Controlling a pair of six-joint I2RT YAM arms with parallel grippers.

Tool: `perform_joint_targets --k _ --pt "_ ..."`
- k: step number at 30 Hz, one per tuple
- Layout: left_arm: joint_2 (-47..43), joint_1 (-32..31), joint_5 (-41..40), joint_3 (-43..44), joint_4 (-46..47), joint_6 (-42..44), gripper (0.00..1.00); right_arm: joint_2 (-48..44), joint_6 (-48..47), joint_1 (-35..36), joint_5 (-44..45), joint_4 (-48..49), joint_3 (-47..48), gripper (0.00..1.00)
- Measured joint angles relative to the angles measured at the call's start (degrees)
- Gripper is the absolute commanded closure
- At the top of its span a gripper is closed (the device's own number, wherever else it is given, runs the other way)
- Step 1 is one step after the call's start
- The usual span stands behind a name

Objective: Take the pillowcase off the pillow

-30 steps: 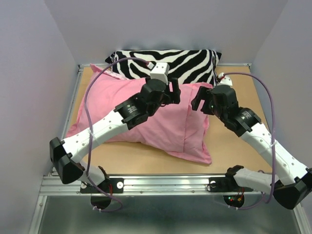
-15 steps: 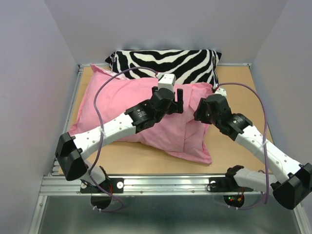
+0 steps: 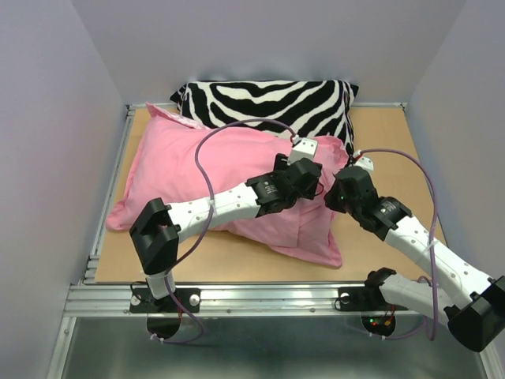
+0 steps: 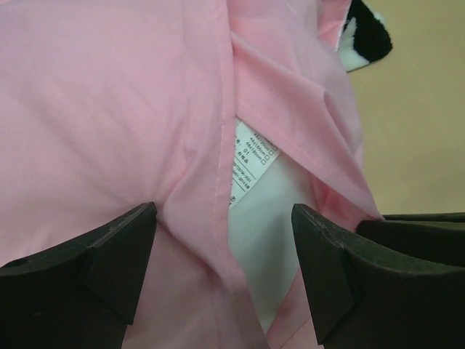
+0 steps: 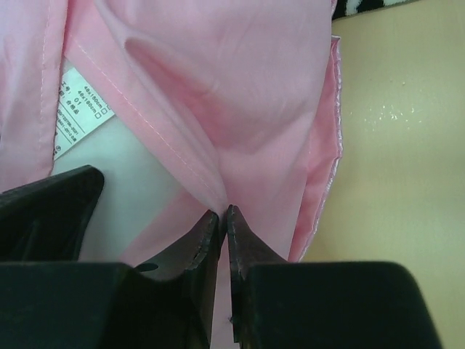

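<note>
The pink pillowcase (image 3: 205, 158) lies across the table with its opening toward the right. Through the slit shows the white pillow (image 4: 272, 211) with its printed tag (image 4: 251, 163). My left gripper (image 4: 224, 211) is open, low over the slit, one finger on the pink hem side and the other over the far flap. My right gripper (image 5: 222, 212) is shut on a pinched fold of the pillowcase (image 5: 240, 109) at the opening's right flap, close beside the left gripper (image 3: 308, 170). The pillow (image 5: 138, 185) and its tag (image 5: 76, 109) also show left of that pinch.
A zebra-striped pillow (image 3: 268, 99) leans against the back wall, touching the pink one. Bare wooden tabletop (image 3: 394, 158) runs along the right side. Purple-grey walls close in on three sides, and a metal rail (image 3: 260, 296) borders the front.
My left arm swung right and came down over the pillowcase opening. My right gripper moved in to the flap and shut on the pink fabric.
</note>
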Motion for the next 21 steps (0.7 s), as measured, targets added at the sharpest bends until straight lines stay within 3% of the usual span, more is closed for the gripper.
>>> perform_joint_targets --k 1,2,3,5,7,8,9,13,21 --pt "0.2 -0.1 -0.8 0.0 -0.5 -0.1 0.28 0.1 0.1 0.0 0.2 0.1 0.0 0.86" --pt "0.3 -0.2 -2.1 0.0 -1.3 -0.1 0.44 0.2 0.2 0.0 0.3 0.1 0.0 0.86" --pt "0.3 -0.2 -3.3 0.0 -1.7 -0.4 0.52 0.4 0.3 0.0 0.5 0.2 -0.1 0.86" --pt "0.2 -0.2 -5.5 0.0 -2.5 -0.9 0.6 0.9 0.4 0.0 0.8 0.6 -0.2 0.87" --pt "-0.1 0.0 -7.0 -0.3 -3.2 -1.4 0.8 1.6 0.4 0.0 1.0 0.9 -0.4 0.88" --pt "-0.5 0.2 -7.6 -0.7 -3.6 -1.5 0.95 2.0 0.5 0.0 1.1 1.1 -0.7 0.88" --pt "-0.7 0.3 -8.0 -1.0 -4.0 -1.5 1.0 2.2 0.6 0.0 1.1 1.3 -0.9 0.89" --pt "-2.8 2.4 -8.3 -3.1 -4.8 -2.2 1.0 2.6 1.1 0.0 0.9 2.9 -2.5 0.89" --pt "-14.9 13.4 -5.9 -12.6 -5.4 -2.7 1.0 2.3 1.6 -2.2 -1.4 5.2 -5.3 0.89"
